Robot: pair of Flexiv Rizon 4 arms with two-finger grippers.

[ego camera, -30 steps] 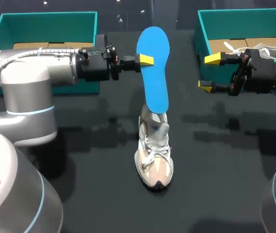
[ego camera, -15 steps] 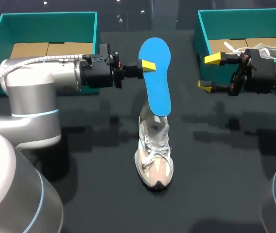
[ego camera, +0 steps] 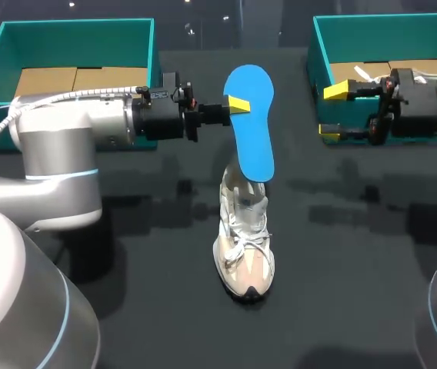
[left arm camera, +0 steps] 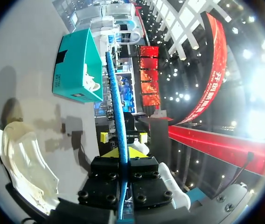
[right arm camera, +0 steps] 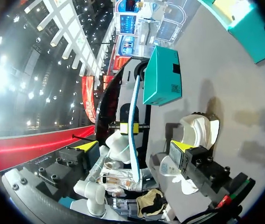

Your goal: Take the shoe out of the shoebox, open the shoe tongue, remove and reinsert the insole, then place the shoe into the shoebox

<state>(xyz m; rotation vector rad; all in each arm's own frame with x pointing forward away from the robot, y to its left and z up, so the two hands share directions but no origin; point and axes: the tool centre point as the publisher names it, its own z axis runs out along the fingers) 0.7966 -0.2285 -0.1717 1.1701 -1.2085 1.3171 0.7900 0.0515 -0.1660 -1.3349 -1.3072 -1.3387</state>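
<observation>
The left pincer (ego camera: 234,105) has moved a little toward the middle of the table and carried the blue insole (ego camera: 251,123) with it, and the right pincer (ego camera: 334,112) has pulled back a little toward its box. The left pincer is clamped on the edge of the insole, one yellow tip on each flat side, as the left wrist view shows up close (left arm camera: 123,151). The insole is held about level, high over the table. Its near end is well above the opening of the shoe (ego camera: 244,246), and they do not touch. The shoe is white and tan. It sits on the dark table (ego camera: 341,254) near the middle, out of any box. The right pincer is spread wide and holds nothing. It hangs in front of the right box (ego camera: 372,27). There are two teal boxes, and the left box (ego camera: 72,34) is the other one. There are two shoes, as a second shoe (ego camera: 434,77) lies in the right box. There is one insole. A dark label (left arm camera: 62,57) is on the side of the right box, too small to read.
</observation>
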